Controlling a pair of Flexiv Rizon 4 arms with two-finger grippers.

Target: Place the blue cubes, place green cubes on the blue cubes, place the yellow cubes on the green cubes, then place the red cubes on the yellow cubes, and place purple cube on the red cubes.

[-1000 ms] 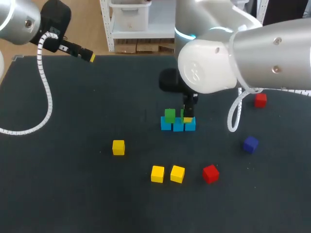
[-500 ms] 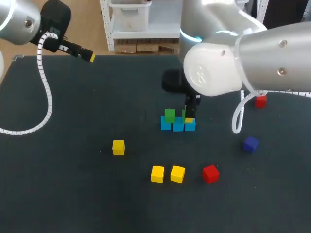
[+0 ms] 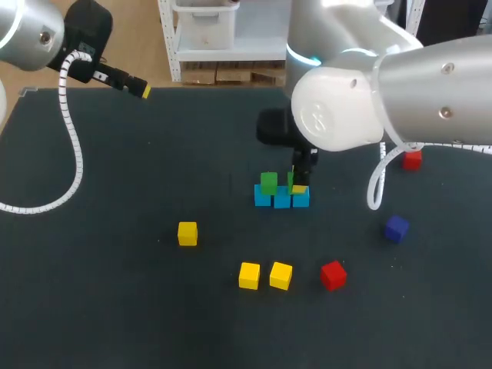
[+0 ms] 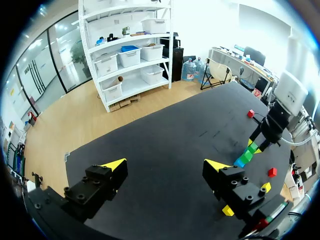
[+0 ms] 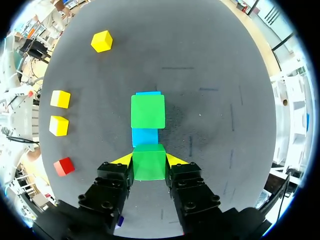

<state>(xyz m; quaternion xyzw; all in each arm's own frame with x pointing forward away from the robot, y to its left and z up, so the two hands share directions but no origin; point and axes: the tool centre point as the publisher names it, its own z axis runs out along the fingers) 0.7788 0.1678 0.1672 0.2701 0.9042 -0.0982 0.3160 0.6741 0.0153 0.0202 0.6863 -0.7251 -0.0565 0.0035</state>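
A green cube [image 5: 149,162] is gripped from two sides by the right jaws and held over the end cube of a row of three blue cubes [image 3: 281,198]. A second green cube [image 3: 268,182] is seated on the row's other end. The left jaws are spread wide, nothing held, over the bench's [image 3: 115,307] far left corner. Three yellow cubes [image 3: 249,275], two red cubes [image 3: 333,274] and a purple cube [image 3: 397,228] are scattered nearby.

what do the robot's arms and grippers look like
Both the left arm and right arm are rounded silver-grey tubes with bulbous joints; the right shows a blue-lit ring. A white cable runs along each. The left gripper and right gripper are black and blocky, with screw holes and wedge-shaped yellow tips.
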